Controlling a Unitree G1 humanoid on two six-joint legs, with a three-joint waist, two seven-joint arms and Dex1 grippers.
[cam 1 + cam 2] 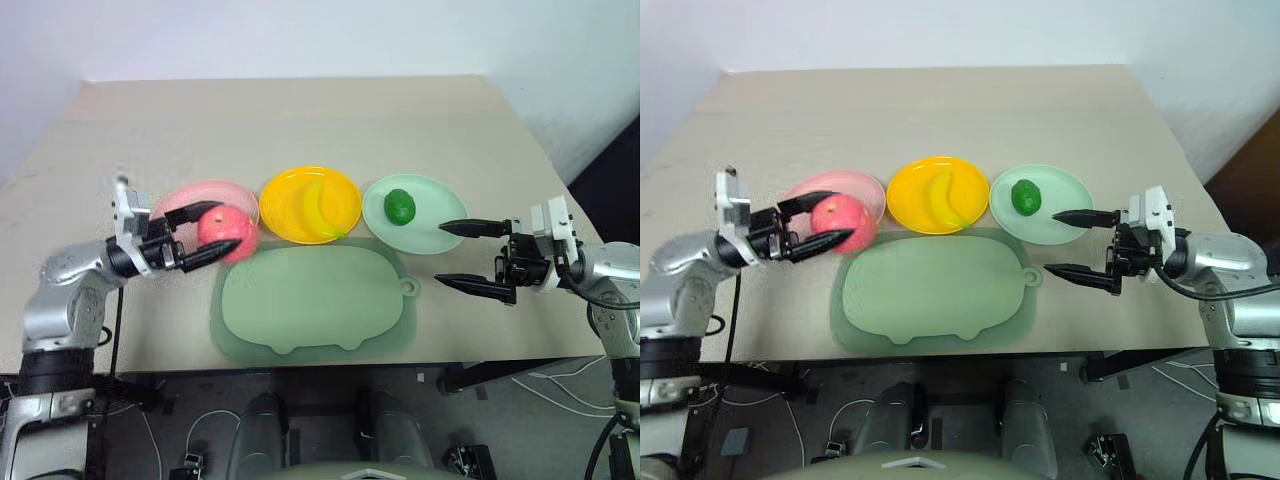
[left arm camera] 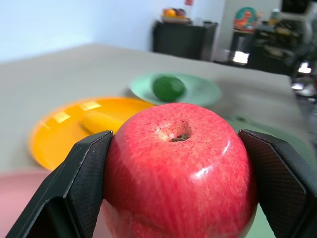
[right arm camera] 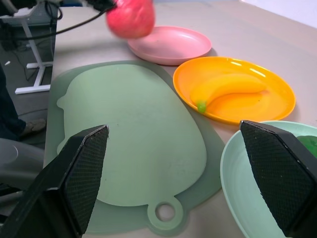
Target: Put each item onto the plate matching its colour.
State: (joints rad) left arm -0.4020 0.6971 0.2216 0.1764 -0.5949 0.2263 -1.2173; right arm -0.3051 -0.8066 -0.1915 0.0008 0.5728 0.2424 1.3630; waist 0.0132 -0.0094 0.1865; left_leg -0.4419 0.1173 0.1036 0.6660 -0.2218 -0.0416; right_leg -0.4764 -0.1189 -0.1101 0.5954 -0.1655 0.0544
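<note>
My left gripper (image 1: 207,236) is shut on the pink-red apple (image 1: 226,232), holding it in the air at the near edge of the pink plate (image 1: 190,199). In the left wrist view the apple (image 2: 178,168) sits between both black fingers (image 2: 81,183). The yellow banana (image 1: 318,207) lies on the yellow-orange plate (image 1: 283,195). On the mint green plate (image 1: 432,205) rests the dark green fruit (image 1: 399,207). My right gripper (image 1: 457,257) stands open, empty, just right of the green mat near the mint plate.
A large dull-green pig-shaped mat (image 1: 310,302) lies in front of the three plates, close to the table's near edge (image 1: 300,367). Bare tabletop stretches behind the plates and out to both sides.
</note>
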